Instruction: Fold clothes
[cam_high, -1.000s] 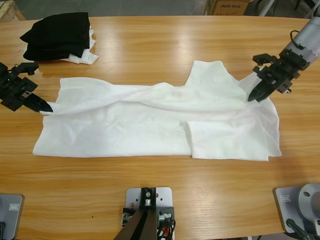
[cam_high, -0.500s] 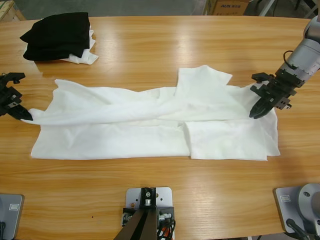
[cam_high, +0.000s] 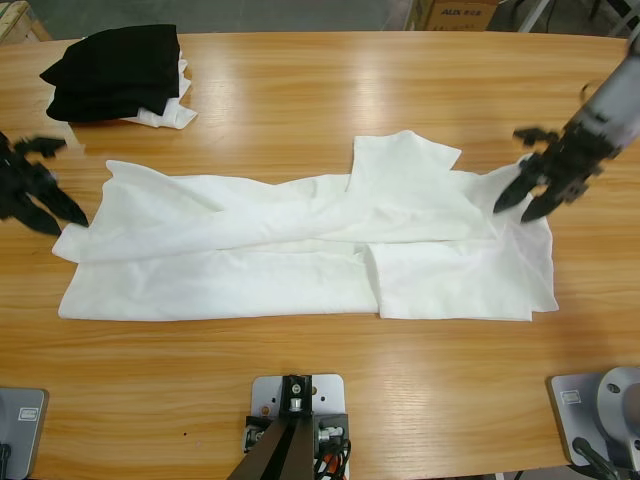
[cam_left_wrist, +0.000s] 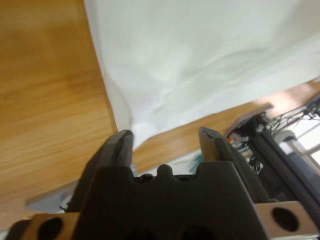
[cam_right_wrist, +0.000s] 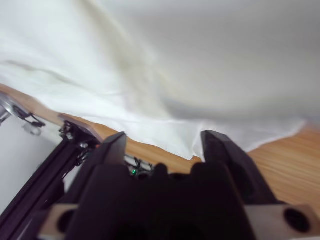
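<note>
The white T-shirt (cam_high: 300, 245) lies spread across the middle of the table, its far long edge folded over toward the front and one sleeve (cam_high: 400, 165) sticking out at the back. My left gripper (cam_high: 68, 220) is open at the shirt's left end, where a corner of the shirt (cam_left_wrist: 200, 60) lies on the table just beyond the left gripper's spread jaws. My right gripper (cam_high: 513, 212) is open at the shirt's right end. The right wrist view shows the shirt's edge (cam_right_wrist: 200, 65) just beyond the right gripper (cam_right_wrist: 162, 137), not pinched.
A folded black garment (cam_high: 115, 70) rests on a smaller white piece (cam_high: 170, 115) at the back left corner of the table (cam_high: 300, 80). Bare wood runs along the front edge and the back middle. A cardboard box (cam_high: 455, 12) stands beyond the far edge.
Both grippers were shut on the ends of the shirt's folded-over layer. Now both are open, the cloth has settled on the table, and the right gripper is still at the shirt's right end.
</note>
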